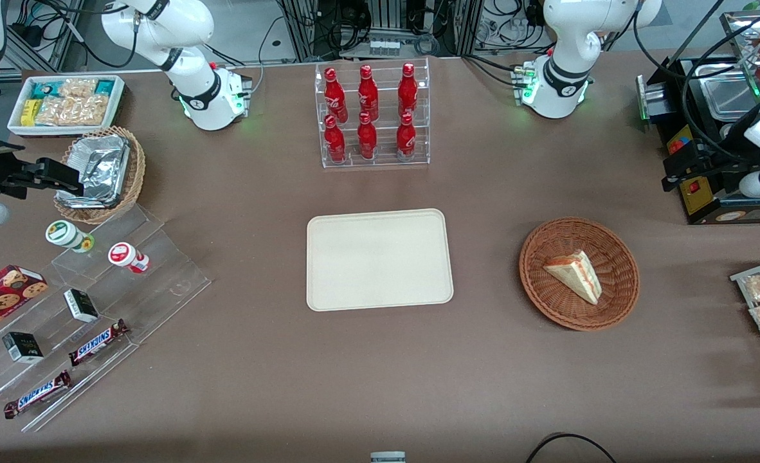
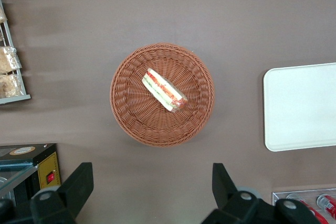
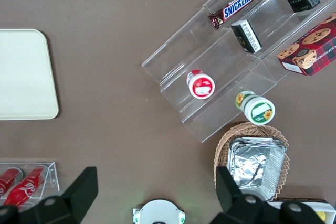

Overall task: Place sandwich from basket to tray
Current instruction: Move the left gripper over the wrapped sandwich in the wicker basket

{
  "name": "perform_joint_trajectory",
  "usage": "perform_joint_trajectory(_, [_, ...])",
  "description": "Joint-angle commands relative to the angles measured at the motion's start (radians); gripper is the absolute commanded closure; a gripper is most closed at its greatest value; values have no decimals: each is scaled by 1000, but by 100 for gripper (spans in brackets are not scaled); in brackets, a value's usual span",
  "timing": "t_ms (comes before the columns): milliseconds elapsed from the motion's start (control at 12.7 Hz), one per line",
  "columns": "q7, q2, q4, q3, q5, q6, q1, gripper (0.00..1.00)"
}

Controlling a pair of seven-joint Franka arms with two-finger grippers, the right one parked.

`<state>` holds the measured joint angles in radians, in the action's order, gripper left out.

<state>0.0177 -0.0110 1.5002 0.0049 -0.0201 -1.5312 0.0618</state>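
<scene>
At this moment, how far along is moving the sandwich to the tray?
Nothing is done yet: the sandwich lies in the basket and the tray is bare. The gripper hangs high above the table beside the basket, jaws open, holding nothing. Descent, grasp, carry and release all remain.

We see the basket (image 1: pixel 579 273) as reddish-brown woven wicker, ribbed and rough. The sandwich (image 1: pixel 575 275) in it is pale soft bread – matt. The tray (image 1: pixel 379 259) looks like smooth cream plastic with a dull finish. The desk (image 1: pixel 380 360) has a smooth, bare grey-brown top. High above the basket, the tool (image 2: pixel 152 190) has black matt fingers – set wide apart.
</scene>
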Motion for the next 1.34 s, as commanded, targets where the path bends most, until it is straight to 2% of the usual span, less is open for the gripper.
perform_joint_trajectory(0, [1, 19, 14, 1, 2, 26, 1, 0])
perform_joint_trajectory(471, [43, -30, 75, 3, 8, -30, 4, 0])
perform_joint_trajectory(707, [168, -17, 221, 1, 11, -191, 10, 0])
perform_joint_trajectory(943, [218, -27, 322, 0, 14, -303, 12, 0])
perform_joint_trajectory(1257, [447, -40, 487, -3, 12, -535, 15, 0])
